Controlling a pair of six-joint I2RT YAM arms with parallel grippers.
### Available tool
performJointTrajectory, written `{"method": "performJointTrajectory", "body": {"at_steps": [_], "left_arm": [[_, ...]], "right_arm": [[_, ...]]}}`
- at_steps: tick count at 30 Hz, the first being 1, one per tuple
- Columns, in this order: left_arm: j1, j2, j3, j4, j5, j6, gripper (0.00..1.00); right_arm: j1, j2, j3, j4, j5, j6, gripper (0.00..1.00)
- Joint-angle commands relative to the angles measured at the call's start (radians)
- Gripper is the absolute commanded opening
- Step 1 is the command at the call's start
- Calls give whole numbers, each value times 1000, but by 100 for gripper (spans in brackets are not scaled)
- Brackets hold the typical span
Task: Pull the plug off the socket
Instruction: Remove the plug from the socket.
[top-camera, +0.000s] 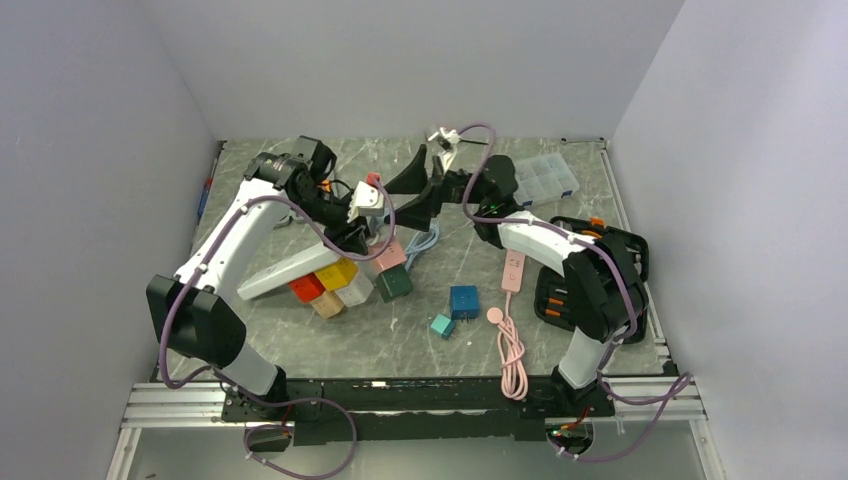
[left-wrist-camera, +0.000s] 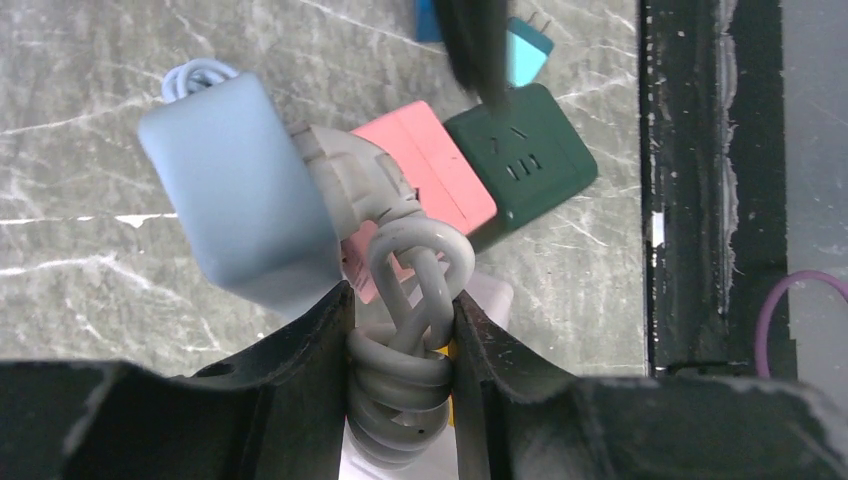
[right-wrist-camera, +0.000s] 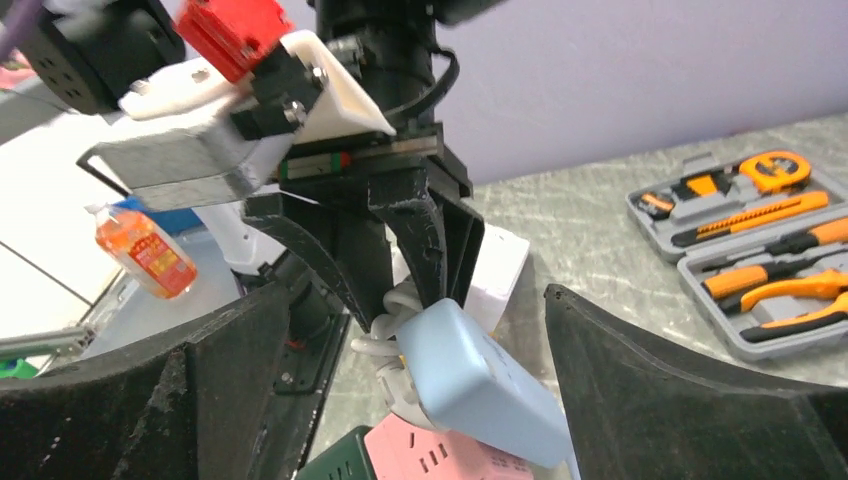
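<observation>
Left tool (left-wrist-camera: 400, 312) clamped on the white coiled cable (left-wrist-camera: 410, 345); right tool (top-camera: 418, 195) spread wide.
Near edge: pink power strip (top-camera: 513, 270), blue and teal cubes to its left, open black tool case to its right. Mid-table: pale-blue socket (left-wrist-camera: 235, 195) over the pink cube (left-wrist-camera: 430, 160) and green cube (left-wrist-camera: 520, 160), with the white angled plug (left-wrist-camera: 355, 185) seated in its side. Only the right wrist view shows the right tool's fingers flanking the socket, apart from it.

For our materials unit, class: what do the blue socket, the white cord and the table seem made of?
Blue socket: likely moulded plastic, matt; smooth faces, rounded edges, dull highlights.
White cord: rubbery or vinyl sheath, slightly glossy; it bends in tight loops.
Table: grey stone look with white veins; real marble or printed laminate cannot be told.
</observation>
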Motion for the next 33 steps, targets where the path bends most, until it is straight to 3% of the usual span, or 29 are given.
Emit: {"method": "performJointTrajectory", "body": {"at_steps": [1,4,6,7,9,10,11,13,17,20,24,29,33], "left_arm": [[-3,-23,75,-92,150,67,0],[5,-12,99,-131,160,91,0],[13,-11,118,-152,167,101,0],[17,-13,129,-164,170,107,0],[26,-20,150,-190,176,120,0],[29,-26,160,-207,180,132,0],[34,-33,167,-221,185,142,0],[41,-47,179,-256,195,176,0],[53,-69,190,-299,212,211,0],[55,-74,194,-325,218,219,0],[55,-90,192,-325,218,223,0],[55,-95,195,-325,219,218,0],[55,-98,194,-325,222,214,0]], "right_arm": [[-62,12,-30,397,-59,280,100],[-91,-13,-50,317,-43,235,100],[-115,-66,-93,160,16,90,100],[-123,-104,-92,-23,99,-45,100],[-88,-168,4,-538,420,-425,100],[-49,-172,40,-672,610,-552,100],[-35,-176,35,-684,721,-582,100],[-64,-202,-34,-567,746,-463,100],[-166,-207,-218,-131,349,-235,100],[-154,-168,-225,-23,182,-194,99],[-133,-148,-305,230,119,-136,91],[-113,-25,-267,613,-4,95,88],[-88,32,-217,659,-16,116,89]]}}
